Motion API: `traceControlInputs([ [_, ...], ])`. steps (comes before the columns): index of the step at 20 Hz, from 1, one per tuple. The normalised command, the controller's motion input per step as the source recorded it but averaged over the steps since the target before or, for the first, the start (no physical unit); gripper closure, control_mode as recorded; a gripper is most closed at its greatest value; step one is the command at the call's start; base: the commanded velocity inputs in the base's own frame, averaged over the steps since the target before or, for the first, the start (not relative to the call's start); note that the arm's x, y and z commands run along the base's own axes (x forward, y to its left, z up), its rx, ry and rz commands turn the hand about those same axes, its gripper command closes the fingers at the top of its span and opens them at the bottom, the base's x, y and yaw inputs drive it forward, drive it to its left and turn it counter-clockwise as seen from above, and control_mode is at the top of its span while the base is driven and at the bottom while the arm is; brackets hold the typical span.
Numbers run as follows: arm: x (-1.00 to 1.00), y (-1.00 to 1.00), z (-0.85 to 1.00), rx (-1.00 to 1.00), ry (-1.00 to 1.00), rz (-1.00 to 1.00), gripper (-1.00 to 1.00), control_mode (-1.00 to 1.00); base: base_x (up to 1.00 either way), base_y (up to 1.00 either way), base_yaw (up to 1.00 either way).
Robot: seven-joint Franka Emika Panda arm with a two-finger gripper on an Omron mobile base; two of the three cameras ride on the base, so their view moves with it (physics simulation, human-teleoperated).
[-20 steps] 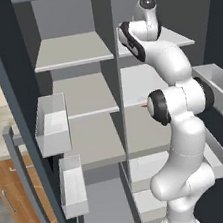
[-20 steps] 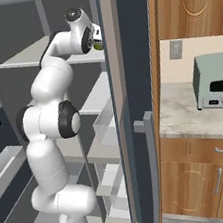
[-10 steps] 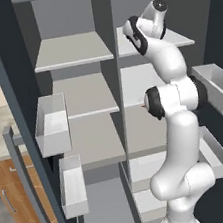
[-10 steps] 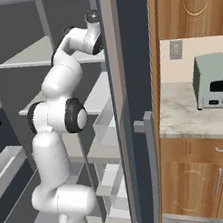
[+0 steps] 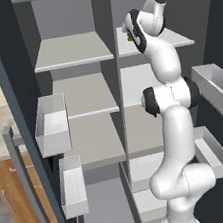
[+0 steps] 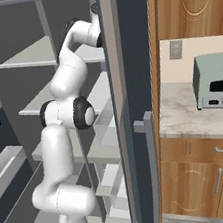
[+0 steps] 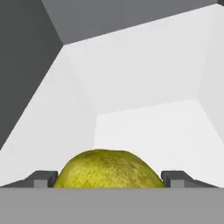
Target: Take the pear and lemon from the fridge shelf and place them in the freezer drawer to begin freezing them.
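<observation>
Pale shelf boards and white bins are seen inside an open fridge. On the upper right fridge shelf (image 5: 173, 37), near its front edge, the pear (image 7: 108, 169) lies between the gripper (image 7: 109, 178) fingertips (image 7: 40, 180), spread wide on either side; contact cannot be told.

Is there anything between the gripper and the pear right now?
Nothing visible. In the hand view the pear sits directly between the two fingertips of the gripper, on the fridge shelf.

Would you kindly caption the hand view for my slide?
Tool fingertips flank a speckled yellow-green pear on the pale fridge shelf.
</observation>
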Motion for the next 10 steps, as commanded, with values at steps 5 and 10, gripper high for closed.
traceControlInputs([
  [5,-0.15,0.22,-0.16,0.00,-0.04,0.04,1.00,-1.00,0.00,0.00,0.00],
  [10,-0.74,0.28,-0.86,0.00,-0.25,0.07,1.00,-1.00,0.00,0.00,0.00],
])
